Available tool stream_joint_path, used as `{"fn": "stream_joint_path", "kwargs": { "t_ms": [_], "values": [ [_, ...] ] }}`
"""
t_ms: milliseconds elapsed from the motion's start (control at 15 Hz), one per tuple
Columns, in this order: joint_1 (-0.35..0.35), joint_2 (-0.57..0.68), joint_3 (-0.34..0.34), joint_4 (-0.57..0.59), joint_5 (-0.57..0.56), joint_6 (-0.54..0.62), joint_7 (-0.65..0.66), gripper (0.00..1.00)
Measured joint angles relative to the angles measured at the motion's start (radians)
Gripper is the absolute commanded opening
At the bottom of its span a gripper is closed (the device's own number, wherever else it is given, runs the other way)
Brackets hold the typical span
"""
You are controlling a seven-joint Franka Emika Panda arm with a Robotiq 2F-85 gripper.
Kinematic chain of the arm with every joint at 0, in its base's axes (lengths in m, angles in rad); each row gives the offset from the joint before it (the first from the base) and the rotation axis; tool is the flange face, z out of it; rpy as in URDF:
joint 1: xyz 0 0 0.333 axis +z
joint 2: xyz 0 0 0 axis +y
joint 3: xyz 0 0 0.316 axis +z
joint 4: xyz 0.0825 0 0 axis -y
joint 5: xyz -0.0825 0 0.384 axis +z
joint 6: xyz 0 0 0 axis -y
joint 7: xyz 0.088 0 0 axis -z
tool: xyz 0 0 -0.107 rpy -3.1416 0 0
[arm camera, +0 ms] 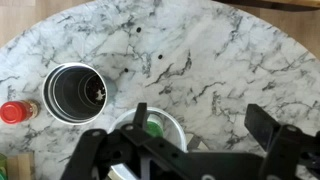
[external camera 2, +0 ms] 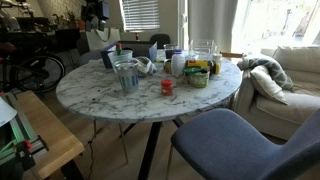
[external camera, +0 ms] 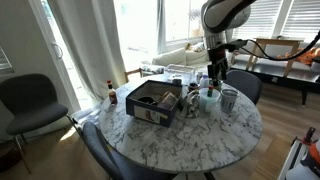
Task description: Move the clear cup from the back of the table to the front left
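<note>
Bare table (arm camera: 235, 60) across upper wrist view; silver-grey cup (arm camera: 75, 93), small red object (arm camera: 12, 112) block one side.

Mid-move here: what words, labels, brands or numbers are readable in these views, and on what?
No text is readable in any view.
Green-and-yellow label on the container: too blurred.
Any print on the red-capped bottle: too small.
Any print on the dark box: not legible.

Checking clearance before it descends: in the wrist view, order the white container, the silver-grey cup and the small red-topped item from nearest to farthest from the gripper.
From the open gripper:
1. White container, partly beneath one finger.
2. Silver-grey cup, toward the picture's left.
3. Red-topped item, at the left edge.
</note>
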Motion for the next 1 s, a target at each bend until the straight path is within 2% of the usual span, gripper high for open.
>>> {"fn": "stream_joint_path", "kwargs": {
  "t_ms": [1000],
  "values": [
    [0.001,0.001,0.002,0.003,-0.004,0.007,-0.006,1.0]
  ]
}}
